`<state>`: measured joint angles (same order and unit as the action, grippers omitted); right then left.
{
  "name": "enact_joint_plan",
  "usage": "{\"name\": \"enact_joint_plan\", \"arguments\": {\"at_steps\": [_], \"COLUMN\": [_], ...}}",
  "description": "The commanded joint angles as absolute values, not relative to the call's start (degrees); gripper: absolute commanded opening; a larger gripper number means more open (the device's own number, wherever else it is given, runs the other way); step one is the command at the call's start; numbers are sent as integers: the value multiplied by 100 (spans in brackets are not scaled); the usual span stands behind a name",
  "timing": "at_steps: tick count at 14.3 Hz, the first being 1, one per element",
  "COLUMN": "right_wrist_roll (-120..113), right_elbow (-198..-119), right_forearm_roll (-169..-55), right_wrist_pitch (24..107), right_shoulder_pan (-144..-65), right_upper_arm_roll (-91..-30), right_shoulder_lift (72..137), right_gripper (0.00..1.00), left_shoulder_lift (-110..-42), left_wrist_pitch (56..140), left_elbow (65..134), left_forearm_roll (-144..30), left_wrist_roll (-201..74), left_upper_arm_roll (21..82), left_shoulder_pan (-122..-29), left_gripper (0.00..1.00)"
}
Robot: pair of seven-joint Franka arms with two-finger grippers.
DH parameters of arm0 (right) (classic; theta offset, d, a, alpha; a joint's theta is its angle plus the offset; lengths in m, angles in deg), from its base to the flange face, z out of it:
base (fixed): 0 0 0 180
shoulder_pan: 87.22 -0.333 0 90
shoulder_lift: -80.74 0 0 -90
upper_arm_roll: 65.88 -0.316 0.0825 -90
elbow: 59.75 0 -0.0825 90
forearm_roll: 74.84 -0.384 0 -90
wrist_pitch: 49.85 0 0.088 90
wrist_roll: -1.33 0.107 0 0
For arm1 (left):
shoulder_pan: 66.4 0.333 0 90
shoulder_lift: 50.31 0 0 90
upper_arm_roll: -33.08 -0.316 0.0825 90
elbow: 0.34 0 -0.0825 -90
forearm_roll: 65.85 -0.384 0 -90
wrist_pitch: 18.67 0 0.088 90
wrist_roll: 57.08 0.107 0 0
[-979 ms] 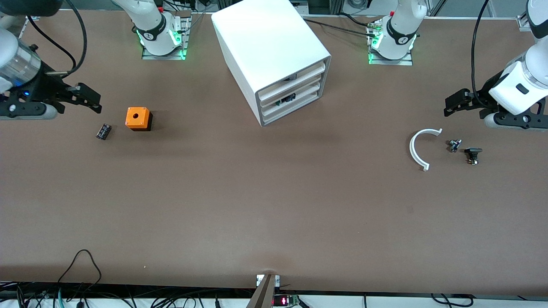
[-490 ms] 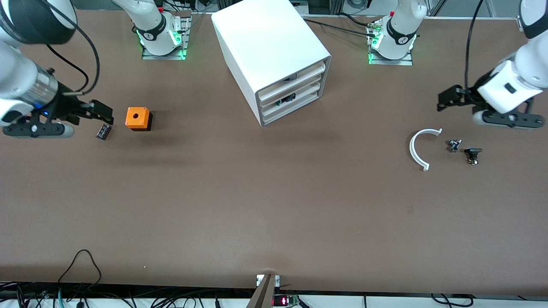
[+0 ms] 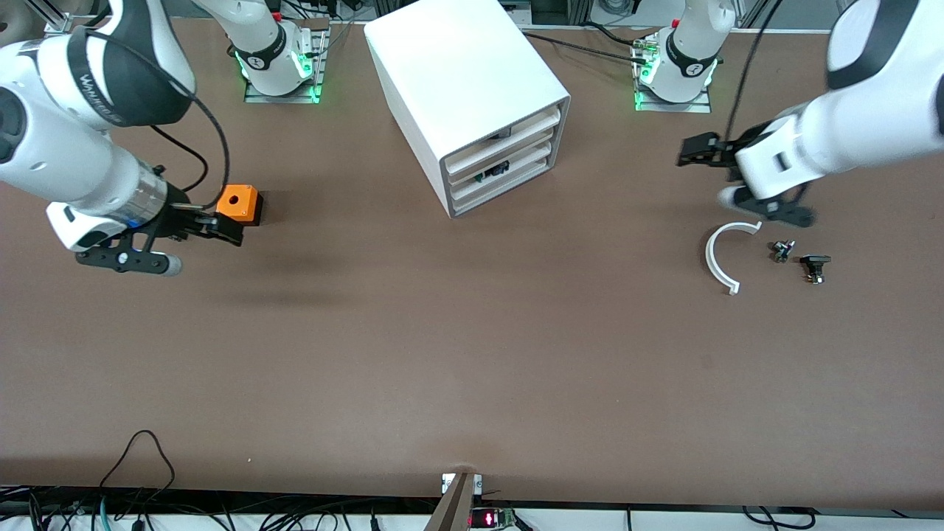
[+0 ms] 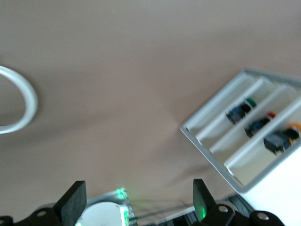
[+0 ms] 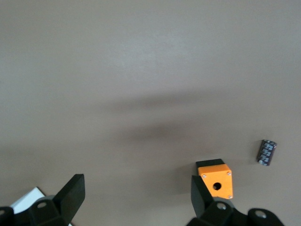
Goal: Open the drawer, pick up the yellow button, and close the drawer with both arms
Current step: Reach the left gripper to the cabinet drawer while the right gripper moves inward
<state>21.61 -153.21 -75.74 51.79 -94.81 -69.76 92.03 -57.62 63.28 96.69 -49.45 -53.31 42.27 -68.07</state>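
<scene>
The white cabinet (image 3: 472, 88) stands near the robots' bases with all three drawers pushed in. The uppermost drawer (image 3: 516, 131) has a plain white front. In the left wrist view this drawer (image 4: 256, 160) holds the button (image 4: 283, 138), with its orange cap and black-and-blue body. My left gripper (image 3: 695, 151) is open and empty over the table between the cabinet and the white arc; it also shows in the left wrist view (image 4: 137, 207). My right gripper (image 3: 225, 227) is open and empty just beside the orange cube (image 3: 237, 203); it also shows in the right wrist view (image 5: 136, 195).
A white curved arc (image 3: 719, 258) and two small black parts (image 3: 782, 251) (image 3: 814, 267) lie toward the left arm's end. A small black part (image 5: 266, 152) lies beside the orange cube (image 5: 215, 180). The two lower drawers hold other small buttons (image 4: 240, 110).
Both arms have swung in from the table's ends toward the cabinet. The right gripper now hangs over the spot where the small black part lay, beside the cube. The drawers have not moved.
</scene>
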Motion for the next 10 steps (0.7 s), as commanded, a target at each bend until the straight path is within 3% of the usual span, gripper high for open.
{"name": "enact_joint_plan", "arguments": {"at_steps": [1,4,7,10], "right_wrist_roll": [2715,3068,3278,3858], "right_elbow": [-15159,-15028,-14931,-14782], "right_forearm_roll": [-7660,-7599,-7642,-7624], "right_wrist_pitch": [5017,5061,5087,5087], "right_shoulder_pan": [-9627,-9881,-9952,-10198], "right_upper_arm_roll": [-6966,-6966,-6966,-6966], "right_shoulder_lift": [9208,9436,9454,9594], "right_gripper": [100,100,100,100], "left_shoulder_lift": [-6402,-6411,-6350,-6166], "left_wrist_pitch": [6307,6631,6895,7167], "left_elbow": [9695,10098,10993,11847], "left_forearm_roll": [-4356,-3119,-1695,-610], "left_wrist_roll": [-4804,-4646,-3156,-2450], "left_upper_arm_roll": [4459,4547,4574,4582], "left_shoulder_pan": [-6807,-6816,-6790,-6780], "left_gripper": [100,100,100,91]}}
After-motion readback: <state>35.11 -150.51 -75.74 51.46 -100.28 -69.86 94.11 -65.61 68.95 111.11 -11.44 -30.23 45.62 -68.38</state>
